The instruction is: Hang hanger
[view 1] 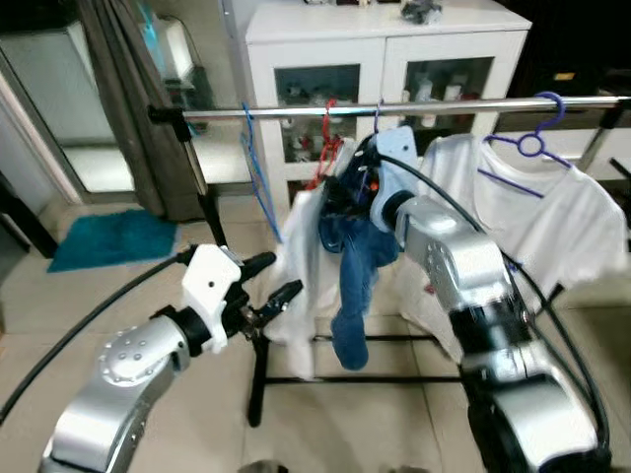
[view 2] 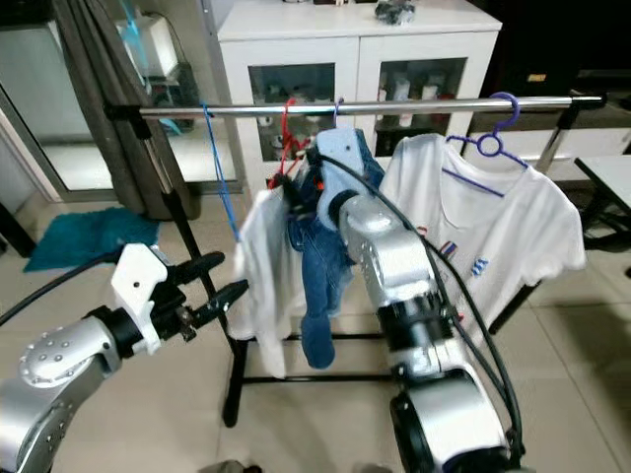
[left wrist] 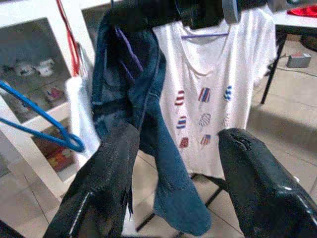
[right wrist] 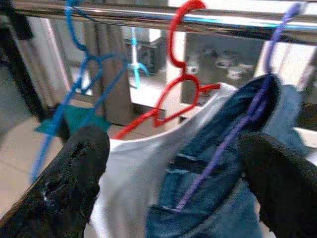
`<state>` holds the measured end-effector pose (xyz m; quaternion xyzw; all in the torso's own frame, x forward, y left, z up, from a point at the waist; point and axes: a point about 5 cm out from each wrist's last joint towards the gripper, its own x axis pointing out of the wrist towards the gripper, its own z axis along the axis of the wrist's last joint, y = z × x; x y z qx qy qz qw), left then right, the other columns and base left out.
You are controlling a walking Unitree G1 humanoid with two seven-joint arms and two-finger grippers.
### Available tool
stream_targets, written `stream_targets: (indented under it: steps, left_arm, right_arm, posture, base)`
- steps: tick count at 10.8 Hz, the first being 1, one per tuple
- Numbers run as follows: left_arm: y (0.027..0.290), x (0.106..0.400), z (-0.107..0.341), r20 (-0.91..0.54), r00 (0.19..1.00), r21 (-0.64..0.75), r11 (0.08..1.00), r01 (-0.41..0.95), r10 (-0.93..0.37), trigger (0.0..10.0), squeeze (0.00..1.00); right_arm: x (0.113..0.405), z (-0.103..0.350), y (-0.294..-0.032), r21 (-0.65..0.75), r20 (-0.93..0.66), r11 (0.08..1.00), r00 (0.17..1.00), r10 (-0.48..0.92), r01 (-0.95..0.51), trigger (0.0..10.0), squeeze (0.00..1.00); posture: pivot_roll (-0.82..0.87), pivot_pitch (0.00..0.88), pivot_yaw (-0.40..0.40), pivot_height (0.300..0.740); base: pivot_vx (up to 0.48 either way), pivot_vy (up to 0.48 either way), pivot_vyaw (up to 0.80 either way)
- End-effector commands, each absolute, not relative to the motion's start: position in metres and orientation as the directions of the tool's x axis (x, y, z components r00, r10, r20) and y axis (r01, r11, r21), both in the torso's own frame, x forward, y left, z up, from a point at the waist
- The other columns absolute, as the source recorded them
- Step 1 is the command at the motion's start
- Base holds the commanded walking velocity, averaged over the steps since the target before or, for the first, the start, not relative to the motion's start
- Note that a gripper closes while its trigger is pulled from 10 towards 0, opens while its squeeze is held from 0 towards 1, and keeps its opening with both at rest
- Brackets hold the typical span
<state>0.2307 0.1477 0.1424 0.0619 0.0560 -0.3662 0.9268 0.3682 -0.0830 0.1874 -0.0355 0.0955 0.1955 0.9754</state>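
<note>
The right gripper point(right wrist: 173, 163) is raised to the horizontal chrome clothes rail point(view 1: 394, 108), its 2 black fingers point(right wrist: 79, 163) spread wide with nothing pinched between them; through the gap the right wrist view shows the thin purple plastic hanger point(right wrist: 237, 124) carrying a dark blue denim garment point(view 1: 357, 266), its hook over the rail. Just beside it on the same rail hang a red plastic hanger point(right wrist: 181, 74) with a plain white shirt point(view 1: 301, 266) and a bare blue plastic hanger point(right wrist: 74, 94). The left gripper point(view 1: 274, 280) is held lower, in front of the rack, fingers point(left wrist: 106, 183) parted and empty, tips close to the plain white shirt; whether they touch it cannot be told. The left wrist view reveals a white T-shirt with small striped motifs point(left wrist: 213, 79) hanging behind the denim, and in the eye views this shirt sits on a second purple hanger point(view 1: 537, 138) further toward the robot's right. The eye views also take in a white cabinet with 2 glass doors point(view 1: 385, 59) behind the rail, a grey curtain point(view 1: 128, 89), a teal floor mat point(view 1: 113, 236) on the tiled floor and the rack's black frame point(view 1: 258, 365). The right arm's silver forearm point(view 1: 463, 266) hides part of the patterned T-shirt.
</note>
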Motion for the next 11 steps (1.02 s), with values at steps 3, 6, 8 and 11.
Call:
stream_targets:
  steps: [3, 6, 8, 11]
  left_arm:
    - [0.146, 0.225, 0.141, -0.166, 0.718, 0.075, 0.717, 0.693, -0.676, 10.0, 0.0]
    - [0.144, 0.223, 0.141, -0.161, 0.734, 0.074, 0.733, 0.676, -0.66, 10.0, 0.0]
    - [0.145, 0.221, 0.138, -0.159, 0.762, 0.082, 0.761, 0.644, -0.627, 10.0, 0.0]
    - [0.159, 0.229, 0.143, -0.068, 0.922, 0.078, 0.919, 0.387, -0.382, 10.0, 0.0]
  right_arm:
    - [0.381, 0.204, -0.087, -0.155, -0.151, 0.931, 0.939, 0.309, -0.332, 10.0, 0.0]
    - [0.385, 0.212, -0.073, -0.037, -0.086, 0.899, 0.898, 0.432, -0.436, 10.0, 0.0]
    - [0.382, 0.201, -0.063, -0.016, -0.14, 0.883, 0.876, 0.462, -0.469, 10.0, 0.0]
    - [0.354, 0.182, -0.081, 0.104, -0.048, 0.898, 0.899, 0.435, -0.428, 10.0, 0.0]
  posture:
    - [-0.06, 0.0, 0.071, 0.74]
    - [-0.05, 0.0, 0.038, 0.74]
    - [-0.05, 0.0, 0.029, 0.74]
    - [-0.04, 0.0, -0.002, 0.74]
  base:
    - [0.0, 0.0, 0.0]
    - [0.0, 0.0, 0.0]
    - [0.0, 0.0, 0.0]
    - [0.0, 0.0, 0.0]
